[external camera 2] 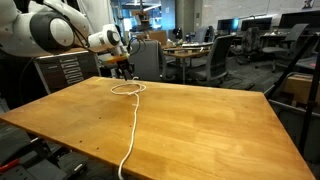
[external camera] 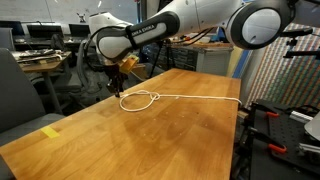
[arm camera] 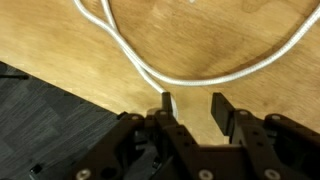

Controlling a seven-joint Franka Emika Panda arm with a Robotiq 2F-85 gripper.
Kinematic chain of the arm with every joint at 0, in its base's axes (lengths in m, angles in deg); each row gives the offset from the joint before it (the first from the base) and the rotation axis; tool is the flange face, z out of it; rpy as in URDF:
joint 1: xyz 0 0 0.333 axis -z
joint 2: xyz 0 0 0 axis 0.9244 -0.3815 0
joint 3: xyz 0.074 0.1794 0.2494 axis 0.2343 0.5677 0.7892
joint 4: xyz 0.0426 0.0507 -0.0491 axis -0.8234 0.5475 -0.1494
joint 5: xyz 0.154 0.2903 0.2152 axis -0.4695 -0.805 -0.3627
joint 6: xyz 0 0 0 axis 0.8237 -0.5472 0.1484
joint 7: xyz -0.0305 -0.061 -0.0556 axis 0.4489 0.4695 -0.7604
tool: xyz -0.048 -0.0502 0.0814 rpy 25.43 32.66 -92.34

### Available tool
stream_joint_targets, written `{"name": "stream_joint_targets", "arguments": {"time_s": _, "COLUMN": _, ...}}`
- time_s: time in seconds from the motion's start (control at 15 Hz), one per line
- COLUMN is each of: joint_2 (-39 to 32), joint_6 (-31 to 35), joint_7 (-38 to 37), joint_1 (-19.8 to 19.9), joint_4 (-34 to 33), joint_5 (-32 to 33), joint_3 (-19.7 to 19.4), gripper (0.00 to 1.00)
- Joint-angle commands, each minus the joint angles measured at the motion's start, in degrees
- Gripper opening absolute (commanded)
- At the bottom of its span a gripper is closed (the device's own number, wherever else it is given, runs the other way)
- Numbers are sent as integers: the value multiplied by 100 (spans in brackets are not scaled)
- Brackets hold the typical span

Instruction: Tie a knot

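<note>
The tabletop [external camera: 190, 130] carries a white rope [external camera 2: 133, 130] whose long tail runs to one edge and seems to go over it. Any hanging weight there could drag the slack loop open. The knot [external camera: 140, 99], only a loose crossed loop, lies near the opposite edge, under the pincer [arm camera: 192, 105]. Its jaws stand apart with nothing between them. The rope passes just beyond the fingertips, so closing there might miss it or nudge the crossing undone. No writing is legible except FRANKA EMIKA on the arm.
</note>
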Motion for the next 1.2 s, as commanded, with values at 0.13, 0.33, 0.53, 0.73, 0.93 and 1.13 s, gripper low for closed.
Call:
{"name": "stream_joint_targets", "arguments": {"time_s": 0.13, "joint_2": -45, "joint_6": 72, "joint_7": 407, "joint_1": 177, "joint_4": -189, "joint_5": -321, "joint_3": 176, "gripper": 78}}
{"name": "stream_joint_targets", "arguments": {"time_s": 0.33, "joint_2": 49, "joint_6": 302, "joint_7": 491, "joint_1": 388, "joint_4": -158, "joint_5": -558, "joint_3": 271, "gripper": 100}}
{"name": "stream_joint_targets", "arguments": {"time_s": 0.53, "joint_2": 72, "joint_6": 377, "joint_7": 459, "joint_1": 592, "joint_4": -115, "joint_5": -810, "joint_3": 394, "gripper": 100}}
{"name": "stream_joint_targets", "arguments": {"time_s": 0.73, "joint_2": -10, "joint_6": 367, "joint_7": 272, "joint_1": 616, "joint_4": -146, "joint_5": -969, "joint_3": 449, "gripper": 100}}
{"name": "stream_joint_targets", "arguments": {"time_s": 0.93, "joint_2": -108, "joint_6": 461, "joint_7": 106, "joint_1": 509, "joint_4": -235, "joint_5": -913, "joint_3": 352, "gripper": 100}}
{"name": "stream_joint_targets", "arguments": {"time_s": 1.13, "joint_2": -129, "joint_6": 380, "joint_7": 149, "joint_1": 509, "joint_4": -199, "joint_5": -854, "joint_3": 296, "gripper": 100}}
